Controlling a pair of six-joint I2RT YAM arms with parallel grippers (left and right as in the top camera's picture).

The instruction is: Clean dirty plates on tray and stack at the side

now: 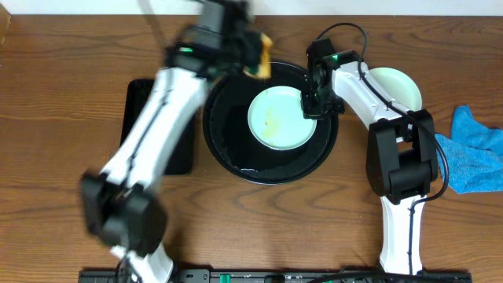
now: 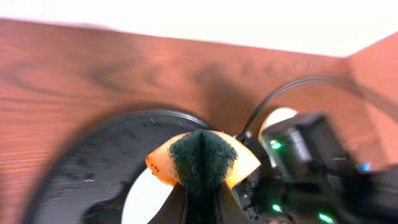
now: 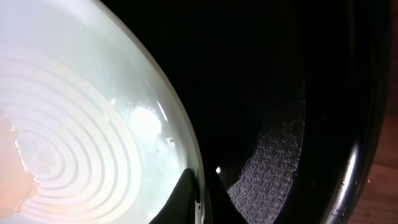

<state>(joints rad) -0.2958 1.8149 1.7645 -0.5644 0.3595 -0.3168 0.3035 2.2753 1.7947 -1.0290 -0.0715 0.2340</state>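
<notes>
A pale mint plate (image 1: 277, 118) with a brownish smear lies in the large round black tray (image 1: 228, 137). My right gripper (image 1: 312, 106) is shut on this plate's right rim; the right wrist view shows its fingers (image 3: 200, 198) pinching the rim of the plate (image 3: 74, 124) over the tray (image 3: 292, 124). My left gripper (image 1: 255, 56) is shut on a yellow sponge with a dark green scouring side (image 2: 204, 157), held above the tray's far edge (image 2: 93, 162). A second pale plate (image 1: 397, 82) sits on the table to the right, partly behind the right arm.
A smaller rectangular black tray (image 1: 137, 118) lies left of the round tray, partly under my left arm. A blue cloth (image 1: 471, 149) lies at the table's right edge. The table is brown wood.
</notes>
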